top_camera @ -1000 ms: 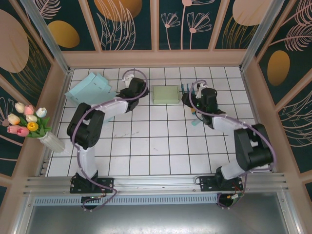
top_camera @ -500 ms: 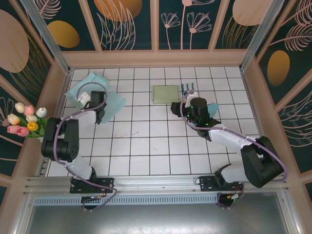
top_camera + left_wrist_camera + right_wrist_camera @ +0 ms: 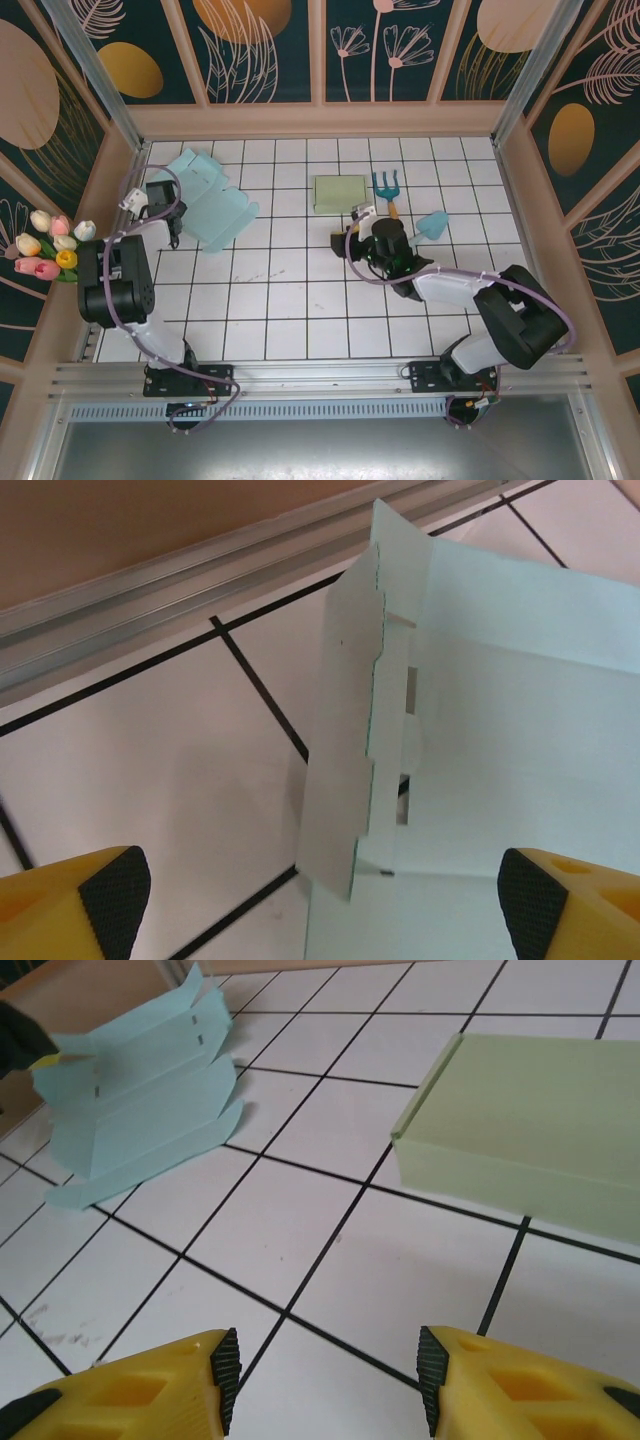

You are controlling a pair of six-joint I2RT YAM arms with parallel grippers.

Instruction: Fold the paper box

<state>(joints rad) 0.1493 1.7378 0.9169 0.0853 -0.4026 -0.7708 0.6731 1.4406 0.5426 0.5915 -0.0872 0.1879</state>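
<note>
The paper box is a light blue, partly unfolded sheet lying at the back left of the tiled table. My left gripper hovers at its left edge, open. In the left wrist view the box spreads flat, with one notched flap standing up between my wide-apart fingertips; nothing touches them. My right gripper is near the table's middle, open and empty, low over bare tiles. From there the paper box lies far left.
A closed green box sits at the back centre, also ahead in the right wrist view. A toy garden fork and a teal shovel lie to its right. A vase of tulips stands at the left wall. An aluminium rail borders the table.
My left arm swung from beside the green box back to the paper box's left edge. My right arm drew away from the fork toward the table's middle, uncovering the shovel.
</note>
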